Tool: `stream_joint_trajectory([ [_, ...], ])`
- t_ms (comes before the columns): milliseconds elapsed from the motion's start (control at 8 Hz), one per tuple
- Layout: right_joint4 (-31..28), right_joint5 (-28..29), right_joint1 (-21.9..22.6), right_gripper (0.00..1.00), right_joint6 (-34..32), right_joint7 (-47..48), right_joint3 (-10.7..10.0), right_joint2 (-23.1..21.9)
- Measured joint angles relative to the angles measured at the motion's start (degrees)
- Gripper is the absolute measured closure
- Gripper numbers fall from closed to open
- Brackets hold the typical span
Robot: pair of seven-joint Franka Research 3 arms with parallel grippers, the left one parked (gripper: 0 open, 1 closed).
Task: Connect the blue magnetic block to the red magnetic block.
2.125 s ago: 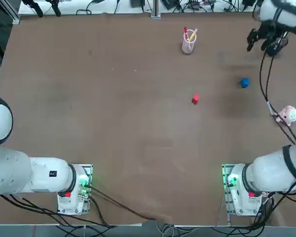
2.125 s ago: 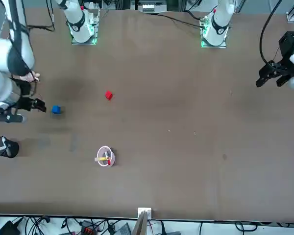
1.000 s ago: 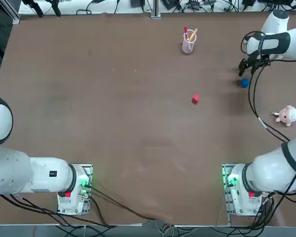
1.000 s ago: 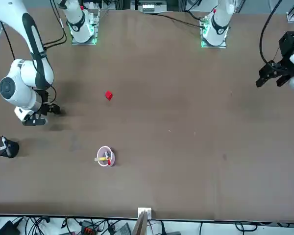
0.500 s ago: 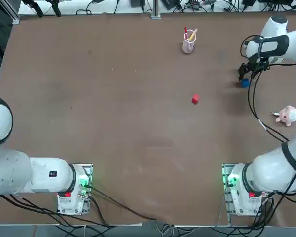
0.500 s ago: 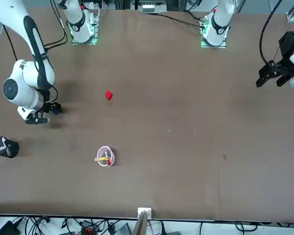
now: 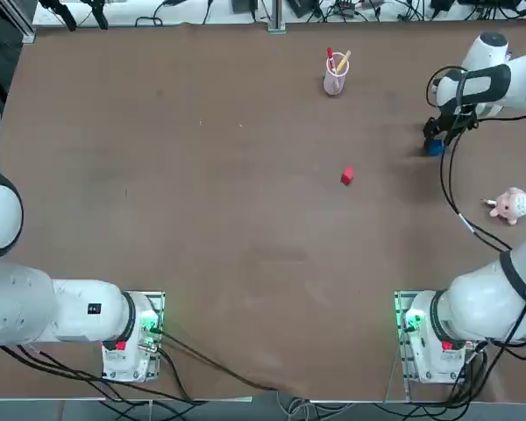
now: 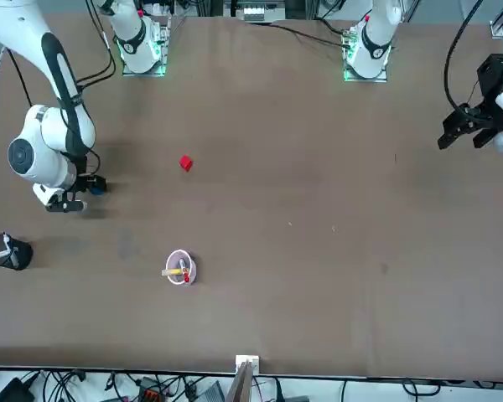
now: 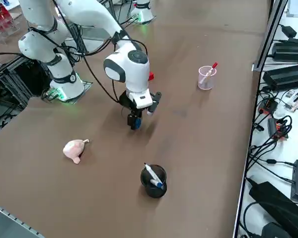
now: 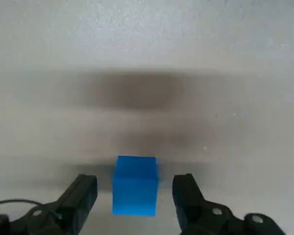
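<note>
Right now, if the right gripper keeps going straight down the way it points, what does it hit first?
The right gripper points down with the blue magnetic block between its fingers, gaps showing either side. It would probably meet the table under the block.

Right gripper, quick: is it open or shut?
Right gripper: open, jaws either side of the blue magnetic block, gaps showing, not holding it.

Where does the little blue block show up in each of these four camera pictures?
Top: blue block at far right, under the right gripper.
Front: hidden behind the gripper at far left.
Right side: a blue sliver at the fingertips.
Wrist: centre bottom, between open fingers.
Shared landmark: red block.
</note>
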Motion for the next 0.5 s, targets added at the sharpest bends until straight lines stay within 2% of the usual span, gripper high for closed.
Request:
stream_joint_trajectory([
  [250,0.1,0.0,0.0,0.22,0.0,0.0,0.0,0.0],
  [375,0.1,0.0,0.0,0.41,0.1,0.0,0.0,0.0],
  [500,0.4,0.0,0.0,0.53,0.0,0.0,0.1,-0.1],
])
